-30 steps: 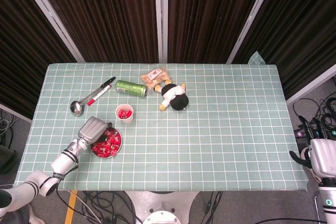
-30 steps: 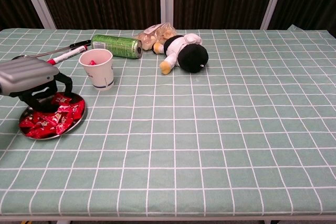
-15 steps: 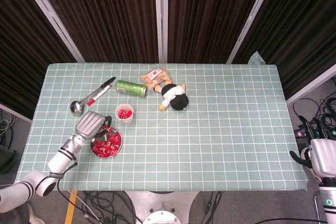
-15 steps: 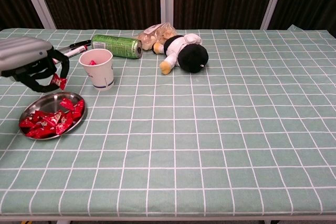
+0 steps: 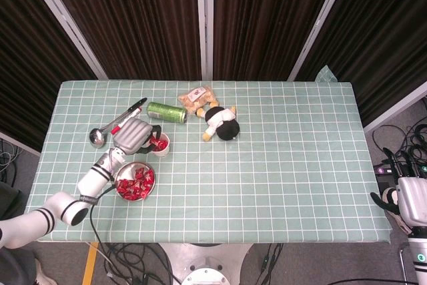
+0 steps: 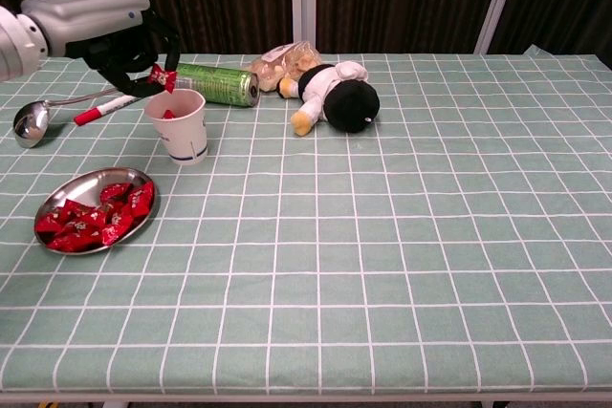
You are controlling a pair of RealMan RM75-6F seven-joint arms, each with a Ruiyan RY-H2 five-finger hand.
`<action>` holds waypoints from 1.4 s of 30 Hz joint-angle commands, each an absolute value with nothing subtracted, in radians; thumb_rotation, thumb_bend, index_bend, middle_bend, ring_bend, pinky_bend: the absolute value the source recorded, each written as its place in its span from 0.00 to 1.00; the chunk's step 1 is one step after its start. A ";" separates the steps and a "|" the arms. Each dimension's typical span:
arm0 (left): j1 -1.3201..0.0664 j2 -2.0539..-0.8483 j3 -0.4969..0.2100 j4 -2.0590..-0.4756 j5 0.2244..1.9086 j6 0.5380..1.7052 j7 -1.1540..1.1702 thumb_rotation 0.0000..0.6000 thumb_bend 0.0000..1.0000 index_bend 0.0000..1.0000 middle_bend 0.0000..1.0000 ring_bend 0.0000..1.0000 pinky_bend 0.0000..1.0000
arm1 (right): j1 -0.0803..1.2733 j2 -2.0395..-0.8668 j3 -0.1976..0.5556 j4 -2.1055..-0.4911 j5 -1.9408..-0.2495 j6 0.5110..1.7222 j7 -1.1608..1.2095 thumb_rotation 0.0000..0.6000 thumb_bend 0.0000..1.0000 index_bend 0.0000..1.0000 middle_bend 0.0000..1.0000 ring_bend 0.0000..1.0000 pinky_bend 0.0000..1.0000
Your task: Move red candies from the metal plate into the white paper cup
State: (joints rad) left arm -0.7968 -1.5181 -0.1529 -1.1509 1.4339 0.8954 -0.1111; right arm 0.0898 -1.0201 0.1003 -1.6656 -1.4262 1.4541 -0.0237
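Pinching a red foil-wrapped candy (image 6: 160, 78) between dark fingertips (image 6: 145, 72), left hand (image 6: 110, 31), grey-backed, fingers curled down, poised right over mouth of white paper cup (image 6: 178, 126). Candy: glossy crimson wrapper, twisted ends, tilted, just above cup rim, not yet inside. Cup upright on green-and-white checked tablecloth (image 6: 402, 236), faint printed band low on wall, more red candy visible in it from head view (image 5: 159, 143). Just in front and left of cup, round shallow metal plate (image 6: 57, 202), shiny rim, heap of same red candies (image 6: 96, 217) lying across most of it, bare steel showing at far edge. Behind cup: green drink can (image 6: 212, 83) on its side, red-and-white marker pen (image 6: 117, 102) with red cap, steel ladle (image 6: 33, 119) bowl toward left. Further right: clear bag of tan snacks (image 6: 283, 61) touching a black-and-white plush toy (image 6: 337, 93) lying down. Right hand (image 5: 408, 199) off table at lower right edge of head view, beside cables; finger position cannot tell, nothing seen in it.
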 commanded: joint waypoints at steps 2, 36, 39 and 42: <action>-0.830 -1.539 -0.153 -1.135 1.394 0.829 -0.060 1.00 0.36 0.58 0.96 0.89 1.00 | 0.088 -1.020 0.100 -1.661 -1.425 1.454 -0.019 1.00 0.09 0.03 0.27 0.07 0.25; -0.622 -1.488 0.004 -1.257 1.408 0.932 -0.019 1.00 0.31 0.43 0.95 0.88 1.00 | 0.103 -1.017 0.097 -1.689 -1.448 1.445 -0.036 1.00 0.09 0.03 0.27 0.07 0.25; -0.619 -1.504 -0.003 -1.251 1.375 0.912 0.011 1.00 0.29 0.44 0.95 0.88 1.00 | 0.100 -1.014 0.095 -1.689 -1.448 1.448 -0.034 1.00 0.09 0.03 0.27 0.07 0.25; -0.611 -1.520 -0.014 -1.249 1.335 0.903 0.041 1.00 0.29 0.45 0.95 0.88 1.00 | 0.099 -1.016 0.097 -1.687 -1.444 1.451 -0.040 1.00 0.09 0.03 0.27 0.07 0.25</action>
State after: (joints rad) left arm -0.6158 -1.5087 -0.0062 -1.2516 1.3554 0.9118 0.0235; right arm 0.0989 -1.0153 0.0961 -1.6874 -1.4453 1.4499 -0.0383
